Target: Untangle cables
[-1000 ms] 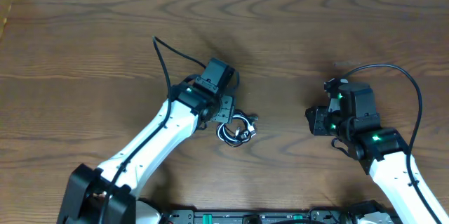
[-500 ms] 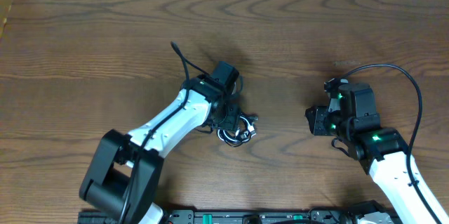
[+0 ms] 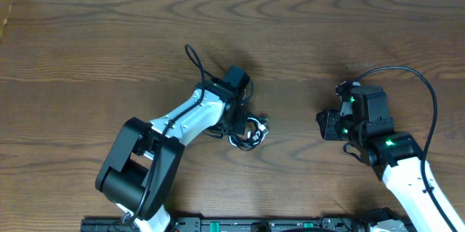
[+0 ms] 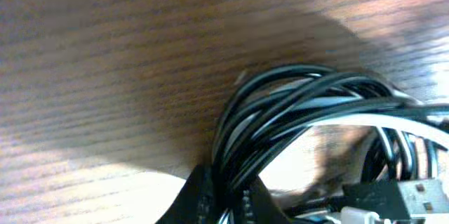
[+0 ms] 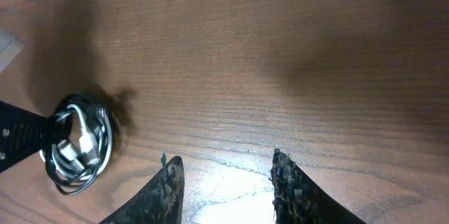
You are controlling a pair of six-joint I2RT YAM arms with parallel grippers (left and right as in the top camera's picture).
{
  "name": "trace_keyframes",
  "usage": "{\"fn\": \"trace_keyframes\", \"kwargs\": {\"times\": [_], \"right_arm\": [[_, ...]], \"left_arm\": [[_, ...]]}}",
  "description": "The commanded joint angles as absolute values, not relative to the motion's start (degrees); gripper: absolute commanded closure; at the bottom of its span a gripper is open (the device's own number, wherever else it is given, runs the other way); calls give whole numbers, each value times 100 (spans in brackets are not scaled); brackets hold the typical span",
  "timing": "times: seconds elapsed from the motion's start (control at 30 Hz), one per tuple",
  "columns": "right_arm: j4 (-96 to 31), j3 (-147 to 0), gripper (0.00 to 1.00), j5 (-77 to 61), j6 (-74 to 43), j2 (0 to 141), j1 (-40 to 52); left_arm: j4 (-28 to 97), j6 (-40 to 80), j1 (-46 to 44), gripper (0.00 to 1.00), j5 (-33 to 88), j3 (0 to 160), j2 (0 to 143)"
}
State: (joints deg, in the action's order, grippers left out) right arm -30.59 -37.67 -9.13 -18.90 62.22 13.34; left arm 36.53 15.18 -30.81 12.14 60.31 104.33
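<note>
**Overhead view.** The cable bundle, a small coil of black and white cords wound together, lies near the middle of the desk, a little toward the edge where your arms are mounted. Your left gripper comes down on the bundle's left side.

**Left wrist view.** Its fingers are pinched together on several black and white strands of the bundle. The strands rise from the pinch and arc to the right. A black USB plug shows at the lower right, among the loops.

**Right wrist view.** Your right gripper hangs over bare wood with its fingers apart and nothing between them. It is well apart from the bundle, on the side toward the desk's right edge. From here the coil appears at the far left, with the left gripper touching it.
</note>
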Motion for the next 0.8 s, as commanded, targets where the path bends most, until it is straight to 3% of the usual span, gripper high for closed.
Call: {"fn": "trace_keyframes", "kwargs": {"times": [0.0, 0.13, 0.4, 0.63, 0.77], "right_arm": [[-3048, -3745, 63, -851, -1931, 6226, 1332], [-3050, -3745, 63, -851, -1931, 6226, 1332], [-3046, -3745, 63, -851, -1931, 6226, 1332], [-2995, -3745, 61, -884, -1973, 6226, 1332], [-2488, -3745, 56, -1780, -1619, 6226, 1332]], "left_arm": [[3647, 1396, -3055, 93, 1240, 6143, 10368], [3726, 764, -3055, 93, 1175, 6429, 9963], [3441, 368, -3061, 92, -1142, 6632, 8567], [3376, -45, -3336, 92, -1166, 6632, 7990], [3494, -40, -3479, 92, -760, 6632, 7983]]}}
